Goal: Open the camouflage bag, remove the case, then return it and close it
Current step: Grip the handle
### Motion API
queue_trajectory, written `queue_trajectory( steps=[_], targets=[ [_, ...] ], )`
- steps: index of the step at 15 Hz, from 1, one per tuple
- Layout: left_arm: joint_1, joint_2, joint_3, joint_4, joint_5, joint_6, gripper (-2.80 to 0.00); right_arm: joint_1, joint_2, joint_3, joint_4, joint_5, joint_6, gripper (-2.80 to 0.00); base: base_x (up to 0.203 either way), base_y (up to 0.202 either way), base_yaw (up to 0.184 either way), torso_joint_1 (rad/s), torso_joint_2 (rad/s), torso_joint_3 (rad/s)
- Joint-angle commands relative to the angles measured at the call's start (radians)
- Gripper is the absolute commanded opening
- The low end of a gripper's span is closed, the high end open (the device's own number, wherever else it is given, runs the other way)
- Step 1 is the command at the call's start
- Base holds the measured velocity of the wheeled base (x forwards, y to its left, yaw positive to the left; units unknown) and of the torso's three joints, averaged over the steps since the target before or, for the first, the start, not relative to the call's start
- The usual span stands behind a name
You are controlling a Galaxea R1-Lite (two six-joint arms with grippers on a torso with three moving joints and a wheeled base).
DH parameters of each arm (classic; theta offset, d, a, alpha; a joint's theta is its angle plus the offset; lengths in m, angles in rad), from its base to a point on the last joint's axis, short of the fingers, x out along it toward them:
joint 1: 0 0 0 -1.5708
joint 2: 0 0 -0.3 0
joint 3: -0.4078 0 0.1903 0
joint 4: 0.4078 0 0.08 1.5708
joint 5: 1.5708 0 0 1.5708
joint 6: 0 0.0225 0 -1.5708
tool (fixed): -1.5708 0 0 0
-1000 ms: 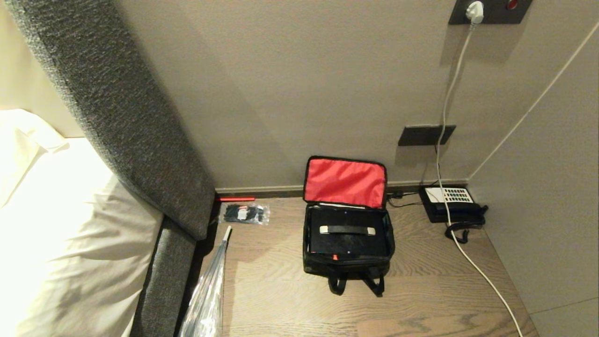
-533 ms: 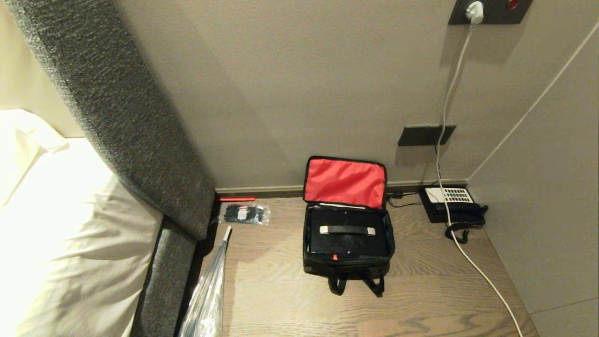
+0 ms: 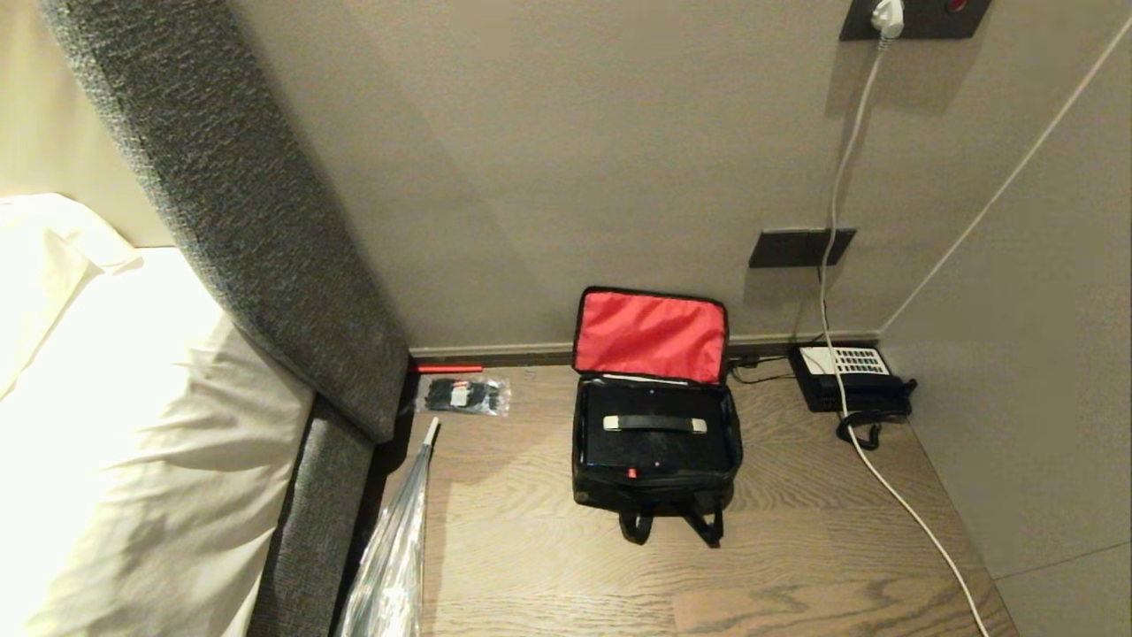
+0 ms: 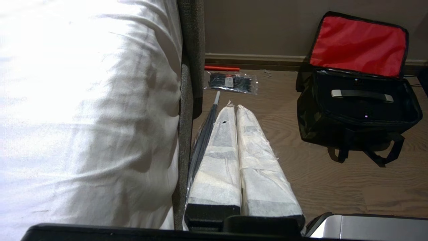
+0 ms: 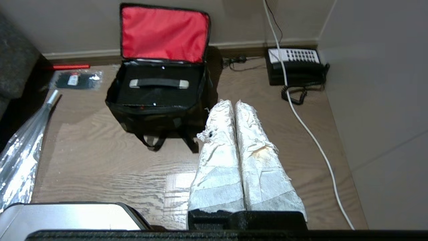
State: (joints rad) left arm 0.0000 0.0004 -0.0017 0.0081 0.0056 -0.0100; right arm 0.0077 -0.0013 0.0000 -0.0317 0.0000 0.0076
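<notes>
The camouflage bag [image 3: 654,491] stands open on the wooden floor by the wall, its red-lined lid [image 3: 651,334] propped up against the wall. Inside lies the flat black case [image 3: 654,442], its silver-ended handle facing up. The bag [image 4: 321,127] [image 5: 150,117] and the case [image 4: 361,107] [image 5: 157,93] also show in both wrist views. My left gripper [image 4: 234,107] is shut and empty, well short of the bag near the bed. My right gripper [image 5: 234,102] is shut and empty too, hanging short of the bag's front corner. Neither arm shows in the head view.
A bed [image 3: 115,425] with a grey upholstered headboard [image 3: 239,221] fills the left. A clear plastic bag [image 3: 389,557] and a small packet [image 3: 462,395] lie by it. A black telephone [image 3: 849,376] sits in the right corner, and a white cable [image 3: 893,495] runs from the wall socket across the floor.
The whole head view has shifted slightly, so the camera has moved. The bag, the case and both grippers stay as they were.
</notes>
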Motion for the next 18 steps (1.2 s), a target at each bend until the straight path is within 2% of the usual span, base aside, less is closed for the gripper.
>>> queue_trajectory(
  steps=[1, 4, 8, 18],
  targets=[
    [-0.001, -0.002, 0.0, 0.0, 0.001, -0.001, -2.8, 0.0, -0.031, 0.012, -0.001, 0.0, 0.0, -2.8, 0.0, 0.0, 0.0, 0.0, 0.0, 0.0],
    [-0.002, -0.002, 0.0, 0.0, 0.001, -0.001, -2.8, 0.0, -0.031, 0.012, -0.001, 0.0, 0.0, -2.8, 0.0, 0.0, 0.0, 0.0, 0.0, 0.0],
    [0.0, -0.002, 0.0, 0.001, 0.001, -0.001, -2.8, 0.001, -0.031, 0.012, -0.003, 0.006, -0.051, -2.8, 0.0, 0.0, 0.0, 0.0, 0.0, 0.0],
    [0.0, -0.002, 0.0, 0.001, 0.001, -0.001, -2.8, 0.0, -0.031, 0.011, 0.009, 0.002, -0.022, -2.8, 0.0, 0.0, 0.0, 0.0, 0.0, 0.0]
  ],
)
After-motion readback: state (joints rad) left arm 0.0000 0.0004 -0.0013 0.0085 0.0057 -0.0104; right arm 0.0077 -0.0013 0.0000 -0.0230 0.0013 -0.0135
